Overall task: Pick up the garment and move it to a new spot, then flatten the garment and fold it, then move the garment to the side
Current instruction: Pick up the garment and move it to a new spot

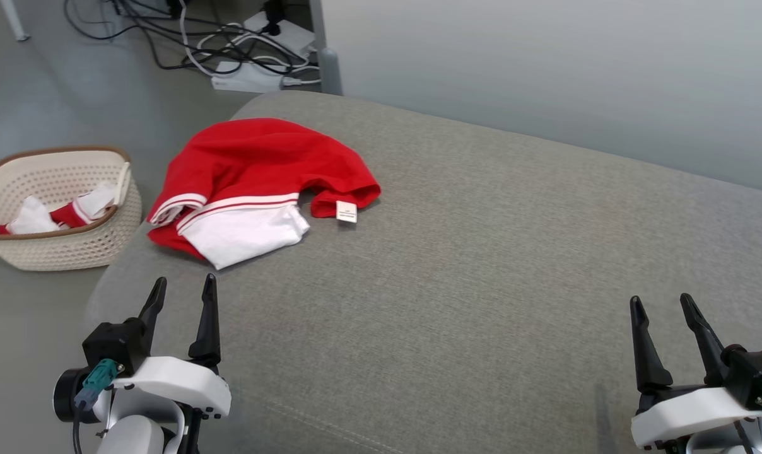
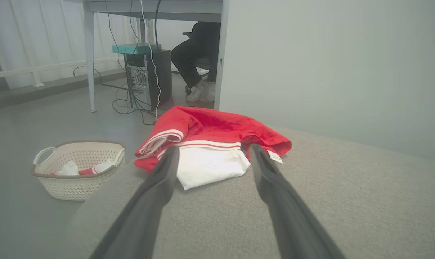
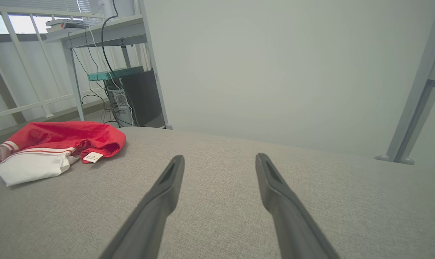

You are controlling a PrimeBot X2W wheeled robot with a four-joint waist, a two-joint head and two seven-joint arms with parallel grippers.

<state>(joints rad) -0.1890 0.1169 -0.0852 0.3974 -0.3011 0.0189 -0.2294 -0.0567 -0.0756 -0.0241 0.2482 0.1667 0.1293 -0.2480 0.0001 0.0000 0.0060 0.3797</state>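
Garment [image 1: 261, 157] crumpled just ahead of L hand [image 1: 186, 279], jaws apart, no contact

Grey floor [image 1: 40, 94], pale wall [image 1: 545, 63], desk [image 2: 188, 7]

Red garment [image 1: 261, 157] with white panel and red-and-white stripes, white label [image 1: 347, 211], flecked grey cushion [image 1: 482, 284] under the garment, cream perforated basket [image 1: 59, 249] with brown rim beside the garment

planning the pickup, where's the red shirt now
Head view, upper left: the red shirt lies at the left end of the grey cushion, right of the basket.
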